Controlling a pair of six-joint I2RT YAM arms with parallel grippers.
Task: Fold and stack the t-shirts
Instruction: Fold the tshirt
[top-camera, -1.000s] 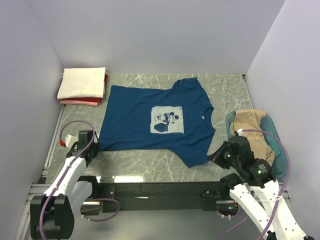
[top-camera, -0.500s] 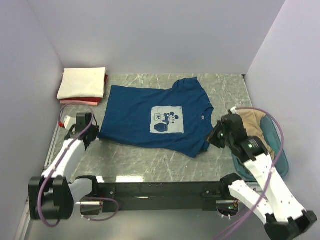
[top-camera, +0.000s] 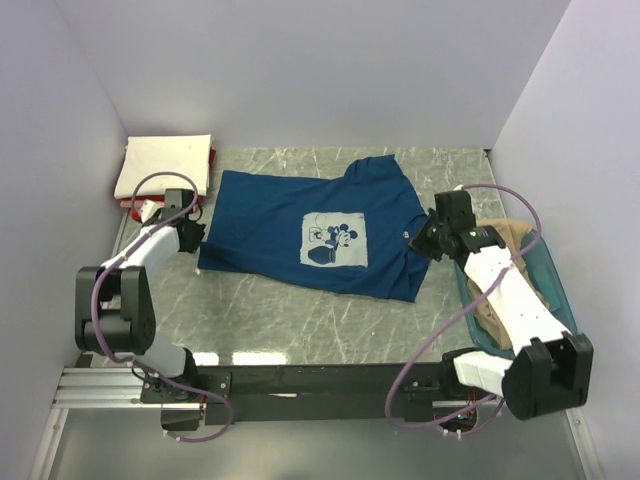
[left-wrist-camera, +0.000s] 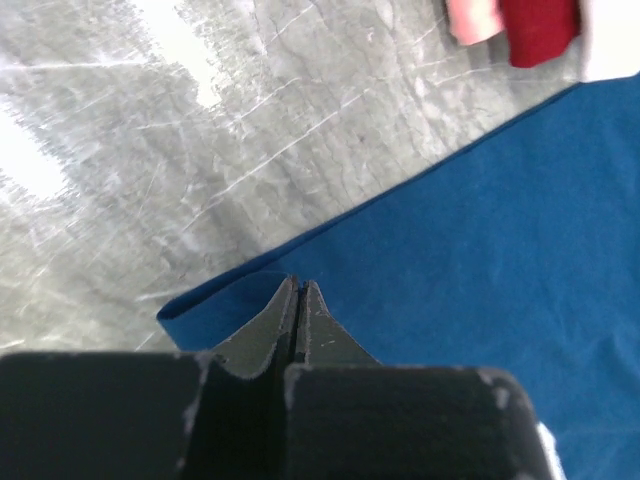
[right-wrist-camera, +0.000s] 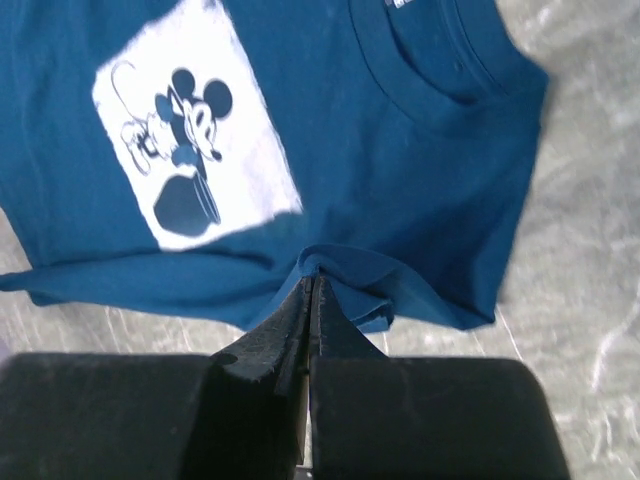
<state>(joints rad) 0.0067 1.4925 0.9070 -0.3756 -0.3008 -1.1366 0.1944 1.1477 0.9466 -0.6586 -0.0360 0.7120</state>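
Left end effector (left-wrist-camera: 297, 284) and right end effector (right-wrist-camera: 310, 279) clamped blue t-shirt (top-camera: 265, 215) near edge; long axis ran between them.

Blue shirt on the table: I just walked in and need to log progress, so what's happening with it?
Both arms are on the blue shirt, which lies print-up on the table. The left gripper is shut on its hem corner, the right gripper on a bunched edge by the sleeve. At far left sit folded shirts in a stack; a tan shirt lies in the tub.
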